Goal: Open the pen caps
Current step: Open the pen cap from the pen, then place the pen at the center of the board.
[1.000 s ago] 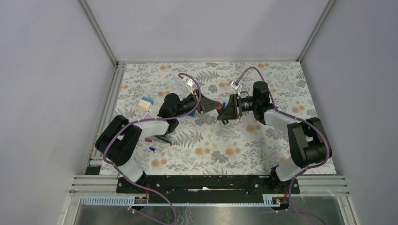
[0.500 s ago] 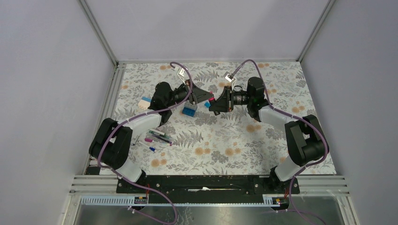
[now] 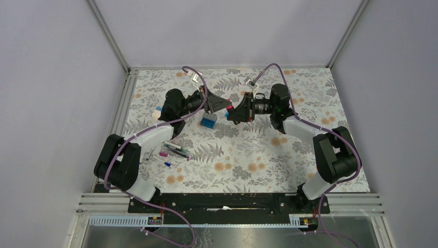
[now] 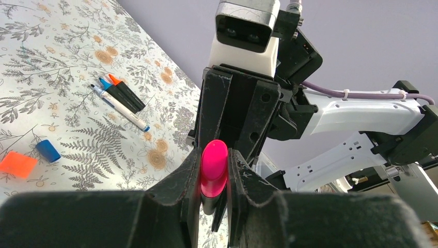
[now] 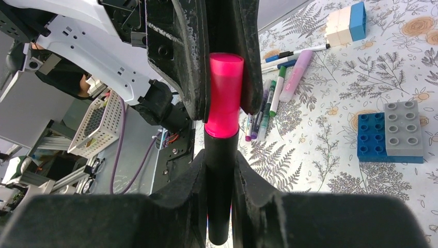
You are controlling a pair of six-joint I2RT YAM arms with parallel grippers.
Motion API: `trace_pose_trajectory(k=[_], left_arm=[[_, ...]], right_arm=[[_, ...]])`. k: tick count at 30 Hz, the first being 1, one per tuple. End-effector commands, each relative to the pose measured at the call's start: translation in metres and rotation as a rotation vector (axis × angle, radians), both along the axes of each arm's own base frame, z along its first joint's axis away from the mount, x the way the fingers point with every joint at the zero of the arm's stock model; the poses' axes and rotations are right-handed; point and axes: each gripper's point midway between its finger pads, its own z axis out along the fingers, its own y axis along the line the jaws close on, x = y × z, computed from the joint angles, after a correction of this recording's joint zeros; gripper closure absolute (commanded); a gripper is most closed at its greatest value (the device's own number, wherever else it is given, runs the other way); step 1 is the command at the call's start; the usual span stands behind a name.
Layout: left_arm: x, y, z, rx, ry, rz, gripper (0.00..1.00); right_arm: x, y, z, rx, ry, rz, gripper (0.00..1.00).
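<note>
Though tiny overhead, pink cap (image 4: 214, 170) pinched in left hand (image 4: 214, 157), black barrel (image 5: 219, 191) in right hand (image 5: 219, 160)

You have open passage over the near right of the table (image 3: 248, 165); the blue-and-grey block (image 3: 208, 122), loose pen caps (image 4: 48, 150) and scattered pens (image 3: 173, 151) obstruct elsewhere.

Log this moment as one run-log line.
left fingers: shut on pink cap | right fingers: shut on black barrel | cap: on barrel, not yet pulled off
</note>
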Motion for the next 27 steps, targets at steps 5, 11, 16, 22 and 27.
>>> trace_pose_trajectory(k=[5,11,16,22,27], left_arm=[[0.045,0.138,0.208,-0.384,-0.579,0.609,1.00],[0.040,0.144,0.232,-0.399,-0.638,0.638,1.00],[0.042,0.123,0.209,-0.290,-0.565,0.528,1.00],[0.036,0.093,0.130,-0.159,-0.334,0.372,1.00],[0.030,0.042,0.064,-0.010,-0.166,0.259,1.00]], right_arm=[[-0.064,-0.021,-0.043,-0.046,0.254,0.245,1.00],[-0.066,-0.020,-0.041,-0.044,0.244,0.251,1.00],[-0.037,-0.045,-0.029,-0.039,0.163,0.137,1.00],[0.044,-0.139,-0.054,-0.327,0.017,-0.352,1.00],[0.088,-0.241,-0.070,-0.469,0.063,-0.739,1.00]])
